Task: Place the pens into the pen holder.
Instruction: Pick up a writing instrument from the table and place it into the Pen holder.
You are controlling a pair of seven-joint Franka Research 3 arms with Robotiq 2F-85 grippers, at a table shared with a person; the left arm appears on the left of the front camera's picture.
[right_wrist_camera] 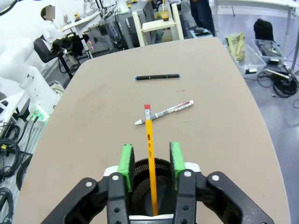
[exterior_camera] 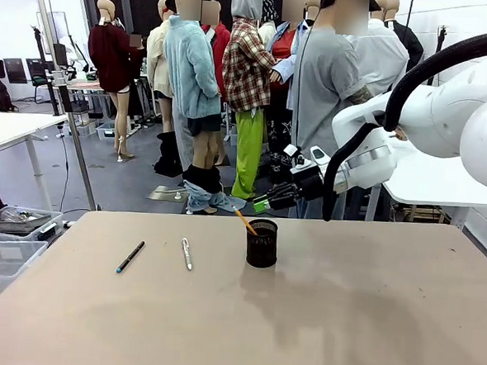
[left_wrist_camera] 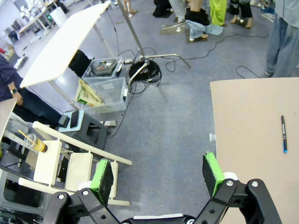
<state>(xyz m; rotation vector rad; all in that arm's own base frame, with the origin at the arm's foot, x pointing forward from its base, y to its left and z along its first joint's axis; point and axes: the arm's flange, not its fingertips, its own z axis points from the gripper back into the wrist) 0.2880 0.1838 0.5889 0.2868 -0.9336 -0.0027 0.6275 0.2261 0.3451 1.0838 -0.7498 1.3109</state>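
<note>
Hangs R jaws straight above pen holder [exterior_camera: 261,243], R arm [exterior_camera: 446,112] reaching in from R side of front view. Has them released: green pads [right_wrist_camera: 126,161] parted, clear gap on each side of orange pencil [right_wrist_camera: 149,140], touching it on neither side. Grips nothing w/ R jaws.

Finds orange pencil already inside pen holder: lower end down in the mesh cup, red eraser end up, leaning over rim toward L of tabletop [exterior_camera: 367,322] in front view. Sees pen holder upright, approx. mid-tabletop, nearer far edge.

Counts 2 pens flat on tabletop, outside holder: silver-white pen [exterior_camera: 187,253] near holder on its L, dark pen [exterior_camera: 130,257] w/ teal tip further L. Notes them apart from each other, neither touching holder. Spots both beyond R jaws in R wrist view, silver-white nearer, dark one farther.

Holds L jaws fully released, off tabletop's edge, above floor [left_wrist_camera: 177,107]; green pads [left_wrist_camera: 103,175] spread wide, nothing betw. them. Catches dark pen in L wrist view too, lying near tabletop edge, well apart from L jaws. Sees below: clear plastic bins [left_wrist_camera: 105,93], coiled cables [left_wrist_camera: 145,73].

Shows person [exterior_camera: 328,80] in grey top standing beyond far edge, partly behind R arm; hands: cannot tell.
</note>
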